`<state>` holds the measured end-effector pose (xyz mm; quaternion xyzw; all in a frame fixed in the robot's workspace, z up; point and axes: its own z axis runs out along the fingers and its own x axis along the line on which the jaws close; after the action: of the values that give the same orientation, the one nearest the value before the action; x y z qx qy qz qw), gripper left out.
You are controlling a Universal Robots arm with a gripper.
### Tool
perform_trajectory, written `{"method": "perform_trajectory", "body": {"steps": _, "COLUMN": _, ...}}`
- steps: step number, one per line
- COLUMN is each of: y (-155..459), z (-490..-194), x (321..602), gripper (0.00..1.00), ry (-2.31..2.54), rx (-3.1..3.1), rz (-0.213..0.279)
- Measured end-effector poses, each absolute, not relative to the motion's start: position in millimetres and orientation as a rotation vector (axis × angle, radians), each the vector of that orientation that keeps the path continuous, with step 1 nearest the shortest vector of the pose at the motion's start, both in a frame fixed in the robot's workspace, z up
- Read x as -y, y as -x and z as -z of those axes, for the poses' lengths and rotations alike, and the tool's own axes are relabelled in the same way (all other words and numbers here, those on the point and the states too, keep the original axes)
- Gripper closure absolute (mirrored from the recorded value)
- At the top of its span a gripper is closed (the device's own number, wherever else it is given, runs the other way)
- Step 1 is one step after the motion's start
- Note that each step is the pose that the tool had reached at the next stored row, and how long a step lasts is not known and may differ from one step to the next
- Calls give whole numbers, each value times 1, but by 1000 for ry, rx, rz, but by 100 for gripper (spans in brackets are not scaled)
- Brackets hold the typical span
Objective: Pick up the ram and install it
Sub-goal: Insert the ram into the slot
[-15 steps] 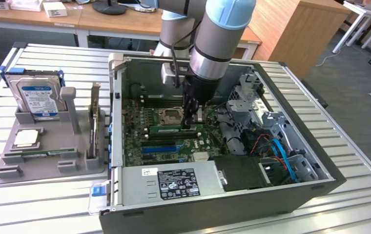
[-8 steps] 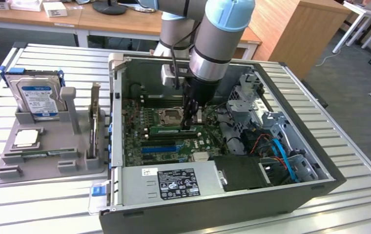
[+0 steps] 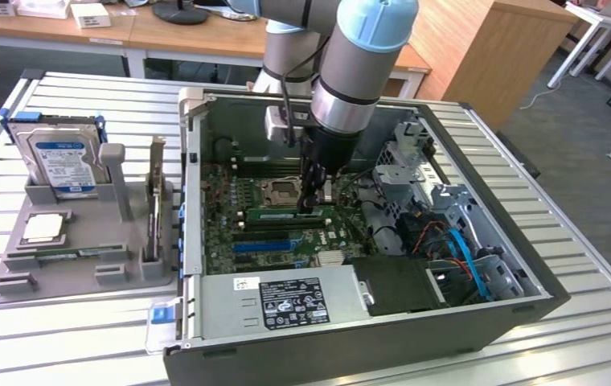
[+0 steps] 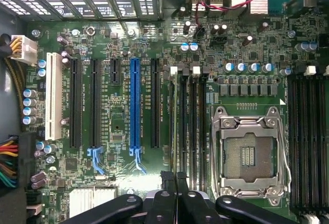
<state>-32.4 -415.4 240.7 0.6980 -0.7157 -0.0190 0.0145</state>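
Observation:
The ram [image 3: 284,215], a narrow green stick with a pale label, stands on edge in a slot on the motherboard [image 3: 231,209] inside the open computer case. My gripper [image 3: 309,206] reaches straight down to the ram's end on the exterior view's right, at or just above its top edge. In the wrist view my gripper [image 4: 176,180] is shut, its black fingers pressed together with nothing between them, over the row of long memory slots [image 4: 187,121] beside the empty processor socket [image 4: 248,154].
The case walls [image 3: 193,161], drive cage [image 3: 456,217] and power supply [image 3: 284,301] ring the motherboard. On the exterior view's left a grey fixture [image 3: 10,277] holds a hard drive [image 3: 64,161], a processor [image 3: 46,227] and an upright card [image 3: 155,205].

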Motion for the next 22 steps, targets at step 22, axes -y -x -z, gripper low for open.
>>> {"method": "perform_trajectory", "body": {"steps": 22, "y": 32, "z": -237, "x": 415, "gripper": 88, "ry": -2178, "rx": 2222, "rz": 59}}
